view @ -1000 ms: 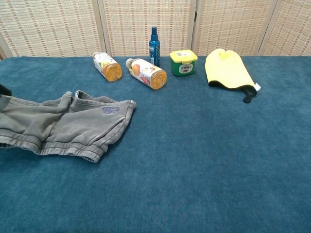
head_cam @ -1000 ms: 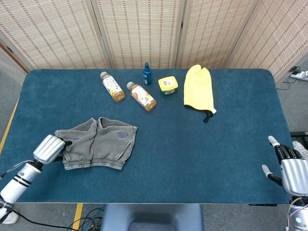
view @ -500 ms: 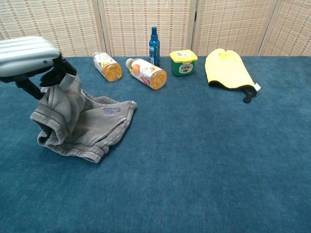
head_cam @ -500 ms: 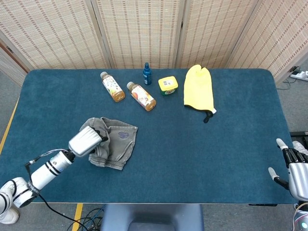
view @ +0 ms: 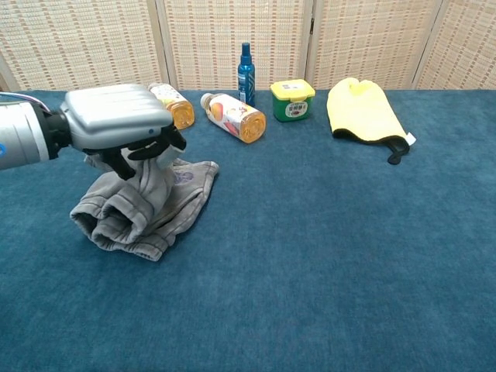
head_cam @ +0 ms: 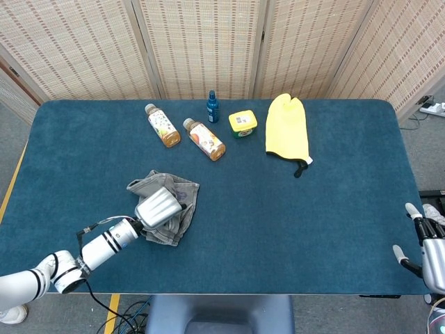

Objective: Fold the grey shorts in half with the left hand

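Chest view, left of the frame: the silver left hand (view: 124, 124) pinches a raised edge of the crumpled grey cotton shorts (view: 143, 205) and holds it above the blue felt table (view: 310, 256). I judge the fold mostly carried over, with laying flat and letting go left. At the head view's lower right edge, the right hand (head_cam: 431, 250) holds nothing, fingers apart. Far bottle labels are unreadable.

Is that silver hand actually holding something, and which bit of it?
Yes: the left hand grips the grey shorts by a bunched-up edge lifted over the rest. The right hand holds nothing.
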Action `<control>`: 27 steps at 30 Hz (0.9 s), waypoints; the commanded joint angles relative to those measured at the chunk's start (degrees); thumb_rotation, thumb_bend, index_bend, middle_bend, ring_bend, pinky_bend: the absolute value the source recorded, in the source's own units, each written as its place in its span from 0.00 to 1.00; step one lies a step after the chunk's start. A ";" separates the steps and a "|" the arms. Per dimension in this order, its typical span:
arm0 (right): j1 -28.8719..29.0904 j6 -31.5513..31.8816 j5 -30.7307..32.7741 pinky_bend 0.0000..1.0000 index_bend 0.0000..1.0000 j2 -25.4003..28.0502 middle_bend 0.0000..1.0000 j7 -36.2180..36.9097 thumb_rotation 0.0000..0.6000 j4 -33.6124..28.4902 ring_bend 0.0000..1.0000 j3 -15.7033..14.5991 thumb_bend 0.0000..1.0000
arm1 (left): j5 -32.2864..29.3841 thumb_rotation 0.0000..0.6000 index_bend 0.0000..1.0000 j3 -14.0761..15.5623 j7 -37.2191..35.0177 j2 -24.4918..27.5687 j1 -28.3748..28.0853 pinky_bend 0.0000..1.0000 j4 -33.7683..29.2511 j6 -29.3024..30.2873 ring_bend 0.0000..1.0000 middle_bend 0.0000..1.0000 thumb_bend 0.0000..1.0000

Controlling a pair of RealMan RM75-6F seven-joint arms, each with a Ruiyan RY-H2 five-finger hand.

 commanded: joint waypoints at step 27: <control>-0.40 -0.39 0.56 0.32 0.08 -0.33 0.28 0.57 1.00 0.63 0.32 0.42 0.24 | -12.10 1.00 0.25 1.00 17.25 -1.06 2.66 0.82 -8.80 -4.63 0.70 0.79 0.25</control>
